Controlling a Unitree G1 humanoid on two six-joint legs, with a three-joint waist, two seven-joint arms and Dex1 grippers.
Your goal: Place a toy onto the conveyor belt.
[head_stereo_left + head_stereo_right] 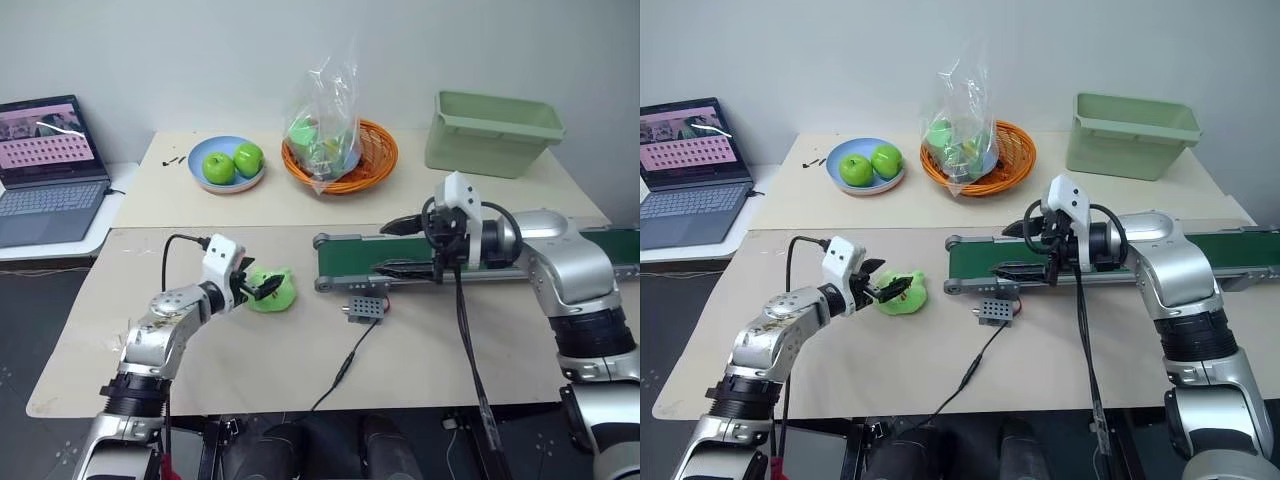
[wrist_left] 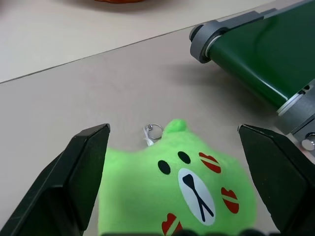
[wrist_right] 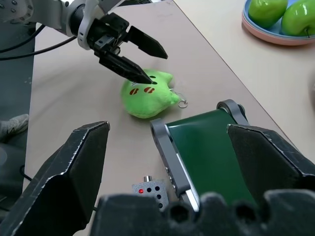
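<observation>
Left wrist view: left tool point(image 2: 172, 162) gapes, unclenched, around the toy point(image 2: 182, 191). Toy ungrasped; conveyor belt point(image 1: 480, 258) waits at three o'clock.

Conveyor belt point(image 1: 420, 258) far end cut off; bag point(image 1: 325, 125) contents unclear.

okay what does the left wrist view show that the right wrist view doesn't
Left wrist view alone: the toy's face close up, with dark eyes, a white snout and red marks, between the left gripper's open fingers.

Right wrist view alone: two apples on a plate, a small grey box with a red light, and the left gripper seen from outside, one finger over the toy.

Both: the toy, its metal ring, the belt's roller end and the table.
</observation>
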